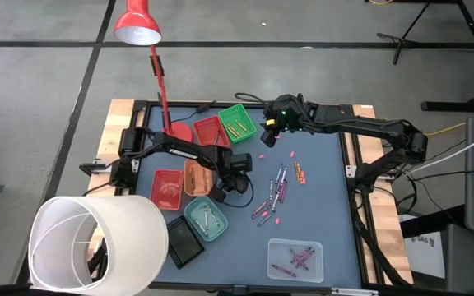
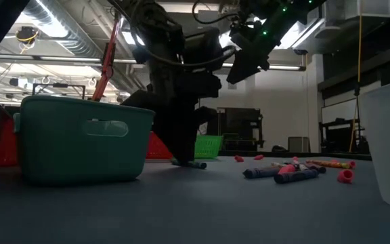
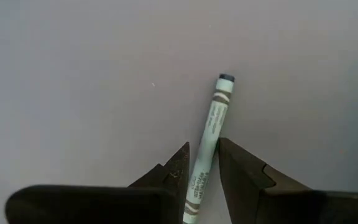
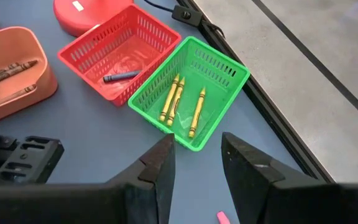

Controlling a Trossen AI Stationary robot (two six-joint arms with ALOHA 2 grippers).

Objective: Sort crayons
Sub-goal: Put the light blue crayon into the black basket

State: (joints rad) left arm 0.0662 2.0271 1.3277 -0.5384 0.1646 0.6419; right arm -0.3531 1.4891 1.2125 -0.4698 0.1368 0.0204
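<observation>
The left gripper [image 3: 204, 163] was lowered to the table [image 3: 73, 74], its fingers narrowly parted astride a grey-wrapped crayon [image 3: 209, 134] lying flat, not yet visibly pinched. The stick was judged light, stiff, brittle and prone to rolling; a mid-length pinch was favoured. The right gripper [image 4: 194, 163] was held open and empty beside the green tray [image 4: 229, 67].

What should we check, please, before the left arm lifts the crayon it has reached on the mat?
1. Crayon sits between the left gripper fingers: ok.
2. Fingers closed firmly on it: not yet.
3. Crayon lies alone, nothing touching it: ok.
4. Teal tray beside the left arm has room: ok.
5. Right gripper is open, empty and raised near the green tray: ok.
6. Crayon's colour readable for choosing a tray: ok.
</observation>
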